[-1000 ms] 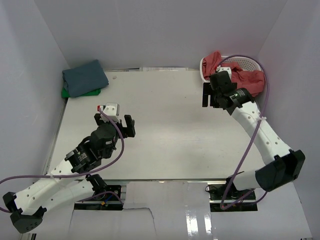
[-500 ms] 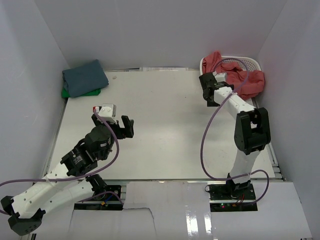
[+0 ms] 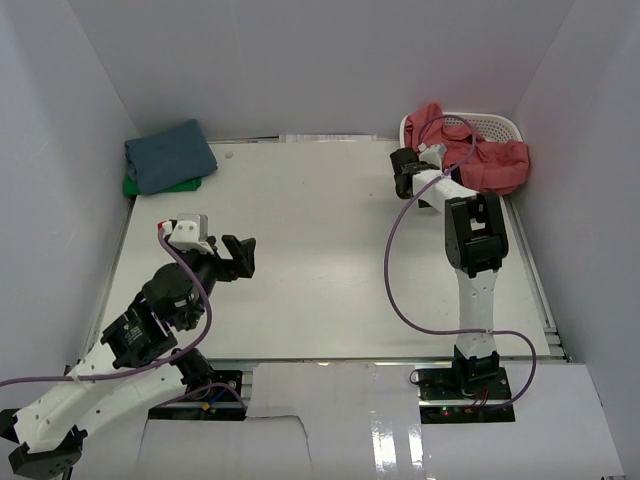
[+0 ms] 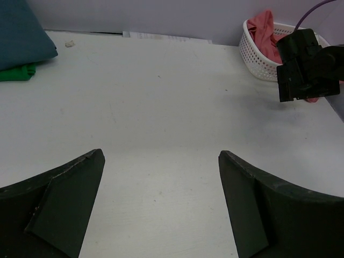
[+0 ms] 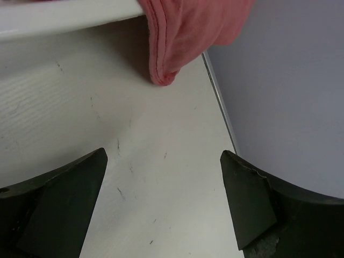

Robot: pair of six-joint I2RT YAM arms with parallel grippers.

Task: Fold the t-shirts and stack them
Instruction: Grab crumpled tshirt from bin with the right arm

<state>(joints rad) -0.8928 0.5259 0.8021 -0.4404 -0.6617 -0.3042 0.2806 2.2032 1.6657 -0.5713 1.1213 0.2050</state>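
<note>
Sitting folded at far-left corner, slate-blue t-shirt (image 3: 170, 152) lay on green t-shirt (image 3: 133, 186). Left gripper (image 3: 238, 258) hung wide and empty over the table (image 3: 320, 260). Right gripper (image 3: 405, 178), jaws wide too and holding nothing, was just beside white mesh basket (image 3: 500, 125), coral-red t-shirt (image 3: 485, 160) spilling over its rim. Risk: a thin hem pinch could slip, or the pull could drag the light basket along.

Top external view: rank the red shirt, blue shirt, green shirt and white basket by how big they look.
1. coral-red shirt, sprawled over the basket.
2. slate-blue shirt, folded; close to the red one, so this order is not firm.
3. white basket; only its far rim shows.
4. green shirt; only a sliver shows under the blue one.
</note>
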